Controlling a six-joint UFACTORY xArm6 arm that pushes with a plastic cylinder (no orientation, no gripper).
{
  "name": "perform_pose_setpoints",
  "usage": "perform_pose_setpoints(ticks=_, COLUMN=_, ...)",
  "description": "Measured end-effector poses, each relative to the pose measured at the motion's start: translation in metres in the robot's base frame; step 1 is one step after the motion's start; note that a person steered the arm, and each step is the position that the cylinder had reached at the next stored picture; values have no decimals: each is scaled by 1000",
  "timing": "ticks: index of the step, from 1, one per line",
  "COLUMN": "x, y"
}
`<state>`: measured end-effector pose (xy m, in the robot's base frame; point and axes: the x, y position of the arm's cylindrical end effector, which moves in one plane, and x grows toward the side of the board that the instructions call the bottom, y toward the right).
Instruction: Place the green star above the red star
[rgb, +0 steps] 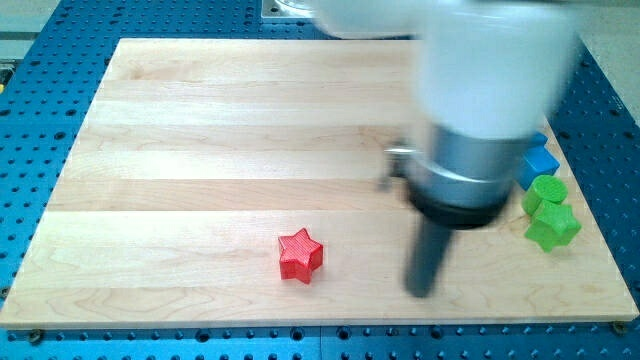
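Note:
The red star (300, 255) lies on the wooden board (200, 130), low and a little left of the middle. The green star (552, 226) lies near the board's right edge, at about the same height in the view. My tip (421, 291) is moving low over the board between them, to the right of the red star and to the left of the green star, touching neither. The arm's white and grey body (470, 130) hangs over the board's right half and hides what is under it.
A second green block (545, 191), rounded in shape, sits just above the green star. A blue block (539, 160) sits above that, partly hidden by the arm. A blue pegboard (40, 100) surrounds the wooden board.

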<state>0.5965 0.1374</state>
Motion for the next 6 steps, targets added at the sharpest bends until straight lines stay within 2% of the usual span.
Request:
perform_pose_setpoints(ticks=1, x=22, y=121)
perform_pose_setpoints(ticks=2, x=4, y=204)
perform_pose_setpoints(ticks=3, x=-36, y=208)
perform_pose_setpoints(ticks=4, x=-59, y=153)
perform_pose_setpoints(ticks=5, x=-52, y=26)
perform_pose_setpoints(ticks=6, x=-51, y=30)
